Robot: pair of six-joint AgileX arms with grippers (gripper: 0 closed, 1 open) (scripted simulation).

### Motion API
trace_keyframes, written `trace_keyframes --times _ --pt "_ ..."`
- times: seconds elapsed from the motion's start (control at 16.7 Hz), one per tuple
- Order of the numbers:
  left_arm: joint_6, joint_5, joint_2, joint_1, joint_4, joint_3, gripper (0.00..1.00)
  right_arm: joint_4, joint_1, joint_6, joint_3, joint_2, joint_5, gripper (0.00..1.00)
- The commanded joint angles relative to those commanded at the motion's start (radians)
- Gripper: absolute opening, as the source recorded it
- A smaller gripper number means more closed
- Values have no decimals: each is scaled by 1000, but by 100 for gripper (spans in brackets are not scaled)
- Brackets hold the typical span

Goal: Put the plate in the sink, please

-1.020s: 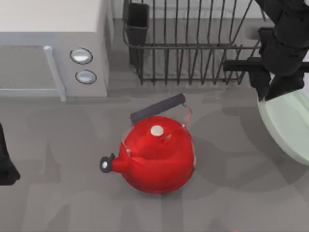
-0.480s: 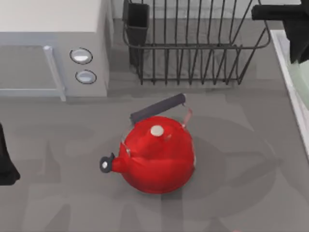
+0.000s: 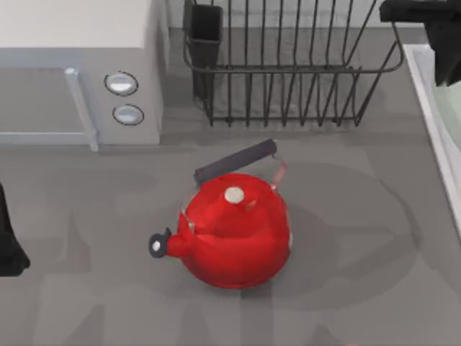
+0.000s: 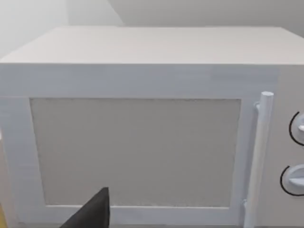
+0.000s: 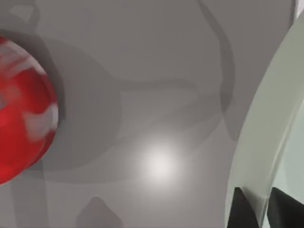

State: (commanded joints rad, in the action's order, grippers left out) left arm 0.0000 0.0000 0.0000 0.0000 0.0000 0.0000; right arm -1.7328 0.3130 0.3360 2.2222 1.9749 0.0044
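The pale mint plate (image 5: 266, 128) is pinched at its rim by my right gripper (image 5: 260, 211), which is shut on it, one dark finger on each side. From above, my right arm (image 3: 432, 21) is at the far right corner, over the sink (image 3: 432, 122). A sliver of the plate (image 3: 452, 115) shows inside the sink's light rim, cut off by the picture's right edge. My left arm (image 3: 7, 245) is parked at the left edge of the table.
A red kettle (image 3: 234, 231) with a dark handle stands mid-table. A black wire dish rack (image 3: 288, 65) is at the back, left of the sink. A white microwave (image 3: 79, 65) fills the back left corner and faces the left wrist camera.
My right arm has carried the plate from over the table's right side to the far right, past the sink rim. In the last half second it barely moved. The left arm stayed put.
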Motion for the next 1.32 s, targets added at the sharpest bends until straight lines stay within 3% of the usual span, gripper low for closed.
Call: trace_keyframes --times 0.6,1.02,1.32 --pt "0 0 0 0 0 0 100 -26 -333 -332 595 650 3 0" --pt "0 0 0 0 0 0 100 -24 -396 -394 679 736 4 0" --pt "0 0 0 0 0 0 100 -24 -396 -394 679 736 4 38"
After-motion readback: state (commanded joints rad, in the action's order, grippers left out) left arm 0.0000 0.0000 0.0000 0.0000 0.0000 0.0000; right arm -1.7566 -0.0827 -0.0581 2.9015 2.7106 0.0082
